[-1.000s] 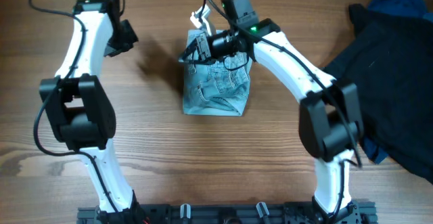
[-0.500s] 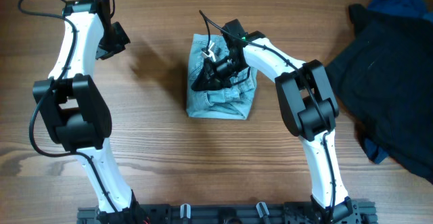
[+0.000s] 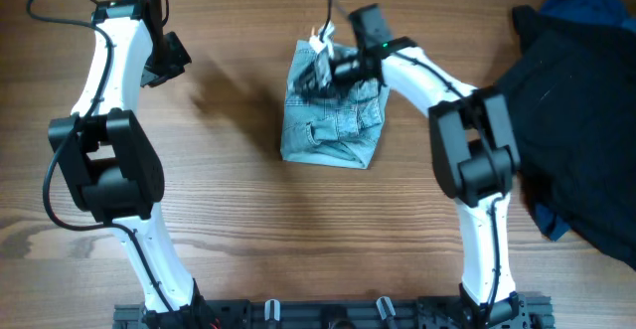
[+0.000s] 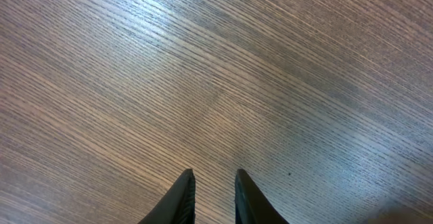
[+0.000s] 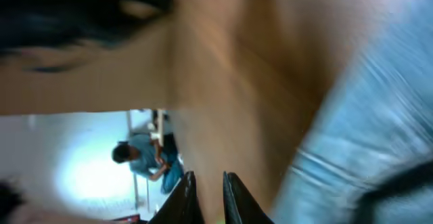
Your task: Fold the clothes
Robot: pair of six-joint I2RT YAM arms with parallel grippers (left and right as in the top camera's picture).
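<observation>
Since the clothes [image 3: 333,120] are lying as 1 compact, squarish bundle right under my right gripper [image 3: 325,66], I am judging the folding as mostly done. The light-blue denim is sitting doubled over itself w/ a stitched pocket facing up. Its sides are running fairly even, but the edge farthest from my right fingertips is looking a bit slanted & loose. What is remaining, in my estimate, is maybe 1 press or a squaring of that loose edge, then getting both arms clear. A black garment [image 3: 576,120] is lying in an unfolded heap well off to the outer side of my right arm. Whether it is counting as part of the job I cannot tell.

My right jaws are standing almost together w/ a slim gap, and nothing is sitting between them in the wrist view. That view is blurring badly, but denim is showing just beside the tips on 1 side, w/ the room past the table [image 3: 248,220] on the other. From overhead the tips are hanging over the bundle's upper left part. Whether they are touching cloth I cannot tell.

On my left gripper [image 4: 214,198] the jaws are likewise standing close w/ a narrow gap. They are empty and pointing at bare wood, w/ nothing touching them. The denim is lying well apart from them, off toward my right side, and is not showing in the left wrist view at all.
</observation>
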